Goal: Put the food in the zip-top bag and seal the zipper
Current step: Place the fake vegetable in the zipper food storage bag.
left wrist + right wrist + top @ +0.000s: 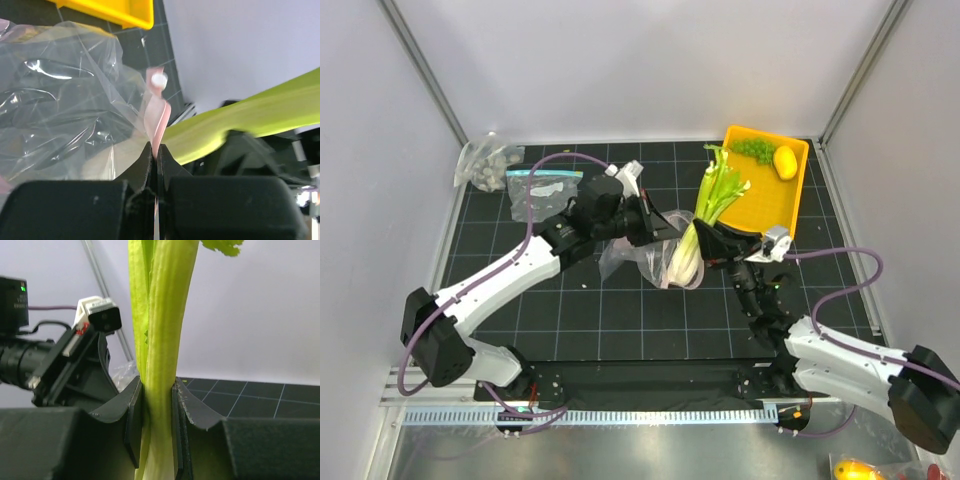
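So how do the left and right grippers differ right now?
The left gripper pinches the thin pink zipper of the zip-top bag; the right gripper clamps the celery. The left jaws nearly touch; the right jaws stand apart by the stalk's thickness. Shared: both are shut on something, close together at the bag.
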